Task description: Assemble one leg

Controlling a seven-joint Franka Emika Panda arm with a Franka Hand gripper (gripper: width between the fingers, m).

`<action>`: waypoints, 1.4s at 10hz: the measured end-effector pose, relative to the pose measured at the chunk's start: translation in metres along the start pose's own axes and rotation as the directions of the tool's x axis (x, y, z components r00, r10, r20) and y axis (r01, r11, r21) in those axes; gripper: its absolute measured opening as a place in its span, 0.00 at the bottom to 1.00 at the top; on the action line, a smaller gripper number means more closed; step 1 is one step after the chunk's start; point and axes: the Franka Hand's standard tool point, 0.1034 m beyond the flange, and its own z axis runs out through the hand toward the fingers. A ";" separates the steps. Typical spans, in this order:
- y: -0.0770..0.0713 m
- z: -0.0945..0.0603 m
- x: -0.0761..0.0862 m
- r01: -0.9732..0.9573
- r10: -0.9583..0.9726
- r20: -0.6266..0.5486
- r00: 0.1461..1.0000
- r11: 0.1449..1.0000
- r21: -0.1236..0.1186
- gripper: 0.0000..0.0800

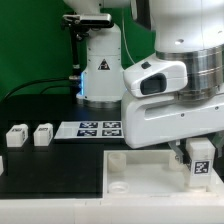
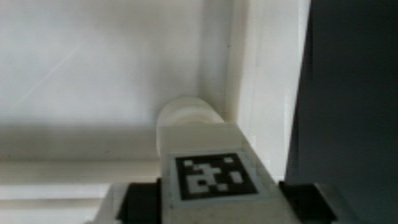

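My gripper (image 1: 199, 152) is shut on a white leg (image 1: 200, 165), whose black-and-white tag faces the exterior camera. It holds the leg upright over the exterior view's right part of the large flat white square part (image 1: 135, 172). In the wrist view the leg (image 2: 192, 130) lies between my two dark fingers (image 2: 306, 196), and its far rounded end sits at an inner corner of the white square part (image 2: 107, 70). I cannot tell whether the leg's end touches that part. Two more legs (image 1: 17, 135) (image 1: 43, 133) lie on the black table at the exterior view's left.
The marker board (image 1: 95, 128) lies on the table behind the square part. A white robot base with a blue light (image 1: 100, 70) stands at the back before a green wall. The black table (image 2: 356, 90) shows beside the square part's rim.
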 end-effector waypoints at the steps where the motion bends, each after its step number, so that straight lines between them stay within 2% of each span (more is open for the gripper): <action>1: 0.000 0.000 0.000 0.000 0.000 0.000 1.000 1.000 0.000 0.37; 4: 0.000 0.000 0.000 -0.057 0.057 -0.001 0.998 0.998 0.002 0.37; 5: 0.001 0.000 0.000 -0.179 0.179 -0.003 0.984 0.984 0.011 0.37; 6: 0.002 0.000 0.001 -0.327 0.327 -0.009 0.945 0.945 0.032 0.37; 7: 0.001 0.000 0.001 -0.453 0.454 -0.024 0.891 0.891 0.042 0.37; 8: 0.000 0.001 0.000 -0.597 0.598 -0.024 0.801 0.801 0.049 0.37; 11: -0.003 0.002 0.001 -0.882 0.883 -0.023 0.469 0.469 0.049 0.37; 12: -0.003 0.002 0.001 -0.934 0.934 -0.020 0.355 0.356 0.041 0.37; 13: -0.002 0.002 0.002 -0.937 0.938 -0.009 0.347 0.347 0.036 0.37; 14: -0.003 0.002 0.002 -0.923 0.924 -0.011 0.383 0.383 0.036 0.37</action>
